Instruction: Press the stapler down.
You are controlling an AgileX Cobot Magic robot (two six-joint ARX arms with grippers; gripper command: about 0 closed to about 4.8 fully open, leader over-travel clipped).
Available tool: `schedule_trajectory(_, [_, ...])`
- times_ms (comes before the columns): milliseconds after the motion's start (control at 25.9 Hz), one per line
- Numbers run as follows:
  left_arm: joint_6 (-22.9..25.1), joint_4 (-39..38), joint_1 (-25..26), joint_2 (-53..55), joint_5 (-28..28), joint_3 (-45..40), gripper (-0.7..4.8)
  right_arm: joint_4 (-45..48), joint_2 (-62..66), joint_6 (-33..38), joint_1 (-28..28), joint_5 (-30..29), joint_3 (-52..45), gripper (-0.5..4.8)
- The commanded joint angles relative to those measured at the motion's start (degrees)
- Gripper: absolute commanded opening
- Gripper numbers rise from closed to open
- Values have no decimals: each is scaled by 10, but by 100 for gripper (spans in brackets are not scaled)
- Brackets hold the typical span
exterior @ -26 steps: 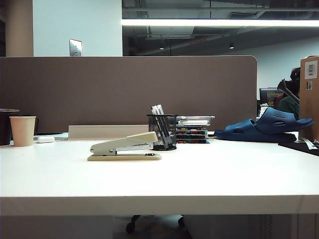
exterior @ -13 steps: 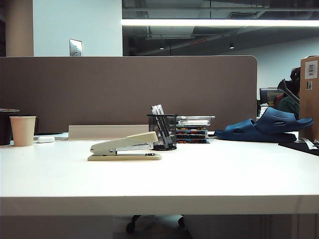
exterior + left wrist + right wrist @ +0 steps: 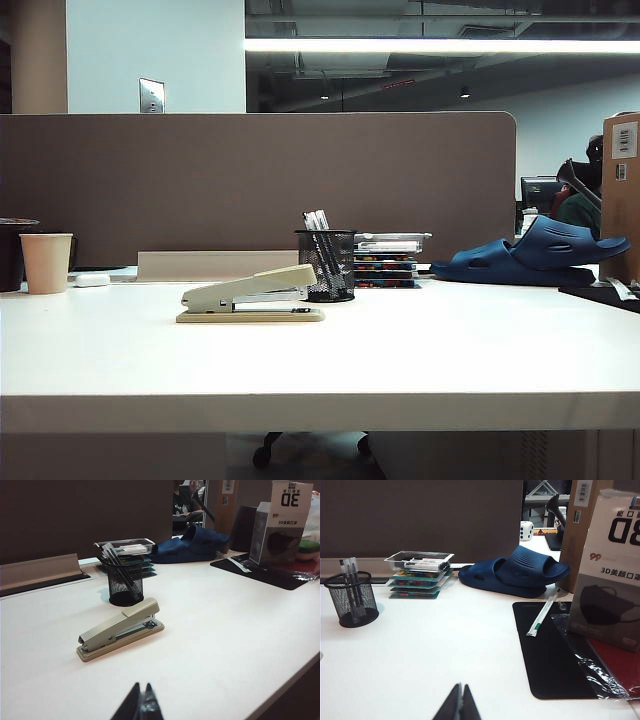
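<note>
The stapler (image 3: pixel 250 296) lies on the white table (image 3: pixel 400 350), beige-grey with a tan base and its top arm angled up. In the left wrist view the stapler (image 3: pixel 120 629) rests a good distance ahead of my left gripper (image 3: pixel 142 686), whose dark tips are shut together with nothing between them. My right gripper (image 3: pixel 460 685) is shut too and hovers over bare table; the stapler is out of its view. Neither gripper shows in the exterior view.
A black mesh pen cup (image 3: pixel 326 265) stands just behind the stapler. A stack of trays (image 3: pixel 388 258), a blue slipper (image 3: pixel 530 255), a paper cup (image 3: pixel 46 262) and a small white oblong (image 3: pixel 91 280) line the back. A black mat (image 3: pixel 555 650) and mask box (image 3: pixel 610 575) lie right.
</note>
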Motion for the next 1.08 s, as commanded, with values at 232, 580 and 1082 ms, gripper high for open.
schedule_trajectory(232, [-26, -2, 0, 0, 49, 3, -6, -132, -2, -21, 0, -2, 97, -9])
schedule_trajectory(580, [-19, -29, 0, 0, 44, 3, -6, -228, 38, -18, 0, -24, 171, -9])
schedule_trajectory(1082, [-17, -98, 0, 0, -75, 3, -6, -266, 266, -16, 3, -135, 353, -9])
